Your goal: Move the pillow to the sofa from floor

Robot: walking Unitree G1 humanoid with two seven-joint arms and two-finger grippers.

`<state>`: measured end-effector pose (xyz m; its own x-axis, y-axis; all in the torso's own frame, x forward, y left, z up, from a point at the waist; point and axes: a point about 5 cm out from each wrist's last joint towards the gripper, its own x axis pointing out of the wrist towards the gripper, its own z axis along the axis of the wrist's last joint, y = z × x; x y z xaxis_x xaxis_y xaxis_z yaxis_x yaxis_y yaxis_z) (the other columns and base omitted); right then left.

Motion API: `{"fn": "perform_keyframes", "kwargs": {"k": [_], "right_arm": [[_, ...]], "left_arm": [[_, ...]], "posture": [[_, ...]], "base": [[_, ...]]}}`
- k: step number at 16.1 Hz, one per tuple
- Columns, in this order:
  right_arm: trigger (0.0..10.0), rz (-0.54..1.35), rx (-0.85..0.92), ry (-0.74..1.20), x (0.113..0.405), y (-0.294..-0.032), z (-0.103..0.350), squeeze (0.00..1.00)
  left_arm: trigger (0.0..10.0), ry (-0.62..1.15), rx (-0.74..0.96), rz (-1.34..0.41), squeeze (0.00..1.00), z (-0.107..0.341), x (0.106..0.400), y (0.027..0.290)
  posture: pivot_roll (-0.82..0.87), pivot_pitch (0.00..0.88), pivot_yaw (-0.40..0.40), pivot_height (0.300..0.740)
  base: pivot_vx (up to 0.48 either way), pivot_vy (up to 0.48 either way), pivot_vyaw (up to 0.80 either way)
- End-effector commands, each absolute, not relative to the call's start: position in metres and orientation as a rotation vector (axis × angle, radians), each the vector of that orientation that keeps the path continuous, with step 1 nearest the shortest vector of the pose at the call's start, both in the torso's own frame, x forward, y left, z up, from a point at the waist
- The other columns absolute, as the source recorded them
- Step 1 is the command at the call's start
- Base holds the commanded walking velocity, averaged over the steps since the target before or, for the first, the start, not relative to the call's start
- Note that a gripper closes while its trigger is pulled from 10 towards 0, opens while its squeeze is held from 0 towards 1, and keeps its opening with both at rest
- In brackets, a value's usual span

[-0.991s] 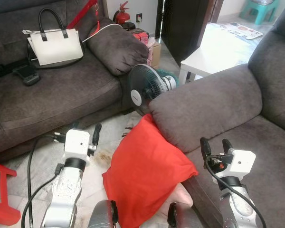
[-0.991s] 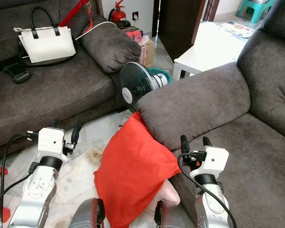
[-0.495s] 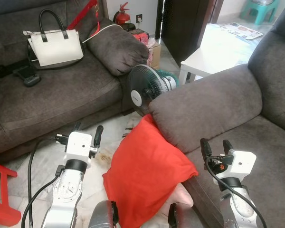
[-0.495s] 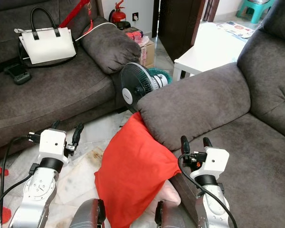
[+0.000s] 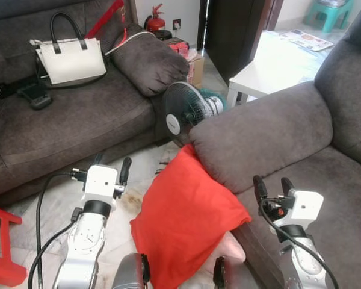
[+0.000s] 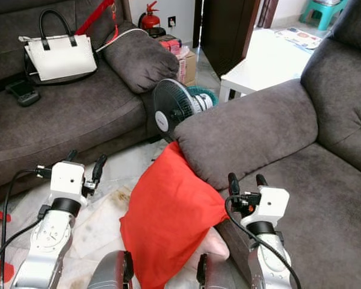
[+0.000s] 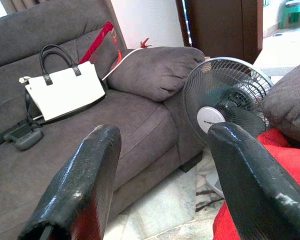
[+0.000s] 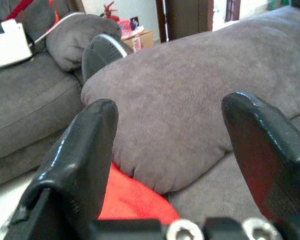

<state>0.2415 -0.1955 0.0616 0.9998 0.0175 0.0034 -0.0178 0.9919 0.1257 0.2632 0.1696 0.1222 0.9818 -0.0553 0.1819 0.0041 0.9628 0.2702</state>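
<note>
- The red pillow [image 5: 183, 220] sits low in the centre of the frame, standing on the floor [image 5: 54, 205] and leaning against the armrest of the grey sofa [image 5: 271, 135] on the right.
- The left gripper [image 5: 111, 168] hovers at lower left, just beside the pillow, fingers apart and holding nothing.
- The right gripper [image 5: 269, 185] hovers at lower right over the sofa seat, fingers apart, also holding nothing.
- A fan [image 5: 189, 111] stands just behind the pillow; a white handbag [image 5: 69, 57] rests on the other couch [image 5: 78, 120] at upper left.

red pillow [image 5: 183, 220] 1 | sofas [image 5: 66, 120] 2 | fan [image 5: 186, 111] 1 | handbag [image 5: 69, 57] 1 | white table [image 5: 271, 63] 1
</note>
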Motion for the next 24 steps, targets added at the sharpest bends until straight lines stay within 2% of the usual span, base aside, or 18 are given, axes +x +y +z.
{"fn": "perform_keyframes", "kwargs": {"k": [1,6,10,12,15,24], "right_arm": [[10.0,0.036,0.128,0.031,0.239,-0.194,0.057,0.00],[10.0,0.098,0.181,0.086,0.237,-0.186,0.051,0.00],[10.0,0.196,0.342,0.249,0.237,-0.168,0.036,0.00],[10.0,0.256,0.348,0.311,0.240,-0.159,0.029,0.00],[10.0,0.219,0.295,0.275,0.262,-0.164,0.036,0.00],[10.0,0.071,0.501,0.383,0.307,-0.166,0.029,0.00]], "left_arm": [[10.0,-0.164,0.281,-0.030,0.00,0.119,0.264,0.169],[10.0,-0.155,0.276,-0.038,0.00,0.117,0.266,0.167],[10.0,-0.151,0.272,-0.037,0.00,0.116,0.267,0.166],[10.0,-0.147,0.268,-0.030,0.00,0.116,0.268,0.167],[10.0,-0.159,0.266,-0.013,0.00,0.118,0.271,0.168],[10.0,-0.164,0.247,-0.008,0.00,0.119,0.272,0.162]], "posture": [[0.07,0.032,-0.002,0.579],[0.07,0.042,-0.006,0.579],[0.08,0.046,-0.014,0.579],[0.09,0.051,-0.024,0.579],[0.10,0.050,-0.041,0.579],[0.12,0.056,-0.053,0.579]], "base": [[0.000,0.000,0.00],[0.000,0.000,0.00],[0.000,0.000,0.00],[0.000,0.000,0.00],[0.000,0.000,0.00],[0.000,0.000,0.00]]}}
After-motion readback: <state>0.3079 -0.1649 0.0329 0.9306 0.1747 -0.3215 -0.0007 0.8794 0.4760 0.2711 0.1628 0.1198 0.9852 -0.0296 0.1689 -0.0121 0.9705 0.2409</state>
